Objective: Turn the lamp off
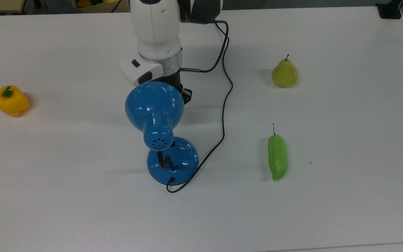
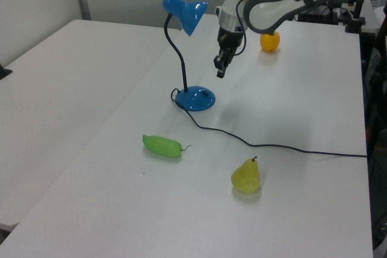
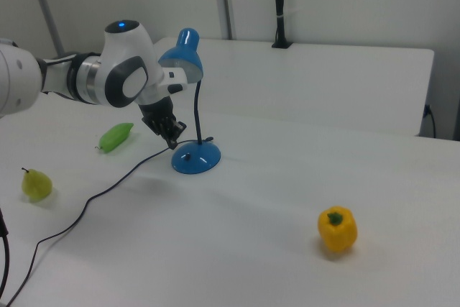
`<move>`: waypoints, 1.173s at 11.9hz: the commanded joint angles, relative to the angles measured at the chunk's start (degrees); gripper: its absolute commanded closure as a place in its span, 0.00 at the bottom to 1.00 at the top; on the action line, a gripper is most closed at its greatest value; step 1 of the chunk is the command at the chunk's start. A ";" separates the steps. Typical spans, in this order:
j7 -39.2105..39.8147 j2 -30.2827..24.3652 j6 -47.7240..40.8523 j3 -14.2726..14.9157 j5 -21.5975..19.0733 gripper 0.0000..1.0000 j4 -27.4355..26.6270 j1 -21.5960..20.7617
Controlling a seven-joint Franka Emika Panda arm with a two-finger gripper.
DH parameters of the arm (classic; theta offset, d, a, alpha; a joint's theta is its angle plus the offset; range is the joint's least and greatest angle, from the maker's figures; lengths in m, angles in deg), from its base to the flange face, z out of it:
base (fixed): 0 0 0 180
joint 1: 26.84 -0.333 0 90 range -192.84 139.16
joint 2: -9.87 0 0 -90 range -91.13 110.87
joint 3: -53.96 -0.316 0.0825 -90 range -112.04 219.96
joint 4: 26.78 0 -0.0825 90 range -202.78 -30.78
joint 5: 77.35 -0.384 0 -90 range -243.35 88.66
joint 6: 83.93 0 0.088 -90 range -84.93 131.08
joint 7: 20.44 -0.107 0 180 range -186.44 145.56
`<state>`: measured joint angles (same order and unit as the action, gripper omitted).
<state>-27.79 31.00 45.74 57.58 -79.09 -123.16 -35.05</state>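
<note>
My claw (image 2: pixel 220 69) hangs above the lamp (image 2: pixel 195 98) base, empty; its fingers are shut.

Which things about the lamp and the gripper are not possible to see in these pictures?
- Inside of the lamp shade: the top view shows only its back, and in the left view the opening faces away, so lit or unlit is unclear.
- Cord's far end: lost over the table's right edge in the left view.
</note>
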 commanded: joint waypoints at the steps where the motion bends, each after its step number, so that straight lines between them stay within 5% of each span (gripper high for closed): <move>1: -1.44 -5.65 -7.13 0.34 0.86 0.99 -2.23 0.21; 4: -1.09 -9.25 -13.46 0.34 1.74 0.98 -2.23 1.09; 6: -0.56 -11.54 -16.81 0.34 2.01 0.89 -2.40 1.62; 9: -0.56 -15.15 -17.26 0.43 2.01 0.49 -5.21 2.15; 10: -0.91 -15.59 -17.87 0.43 2.01 0.19 -5.22 2.23; 11: -0.82 -15.77 -18.83 0.43 2.01 0.00 -5.22 2.32; 14: -0.65 -18.31 -19.28 0.43 2.10 0.00 -6.44 2.41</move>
<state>-28.03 16.48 27.39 57.73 -77.98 -126.71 -32.38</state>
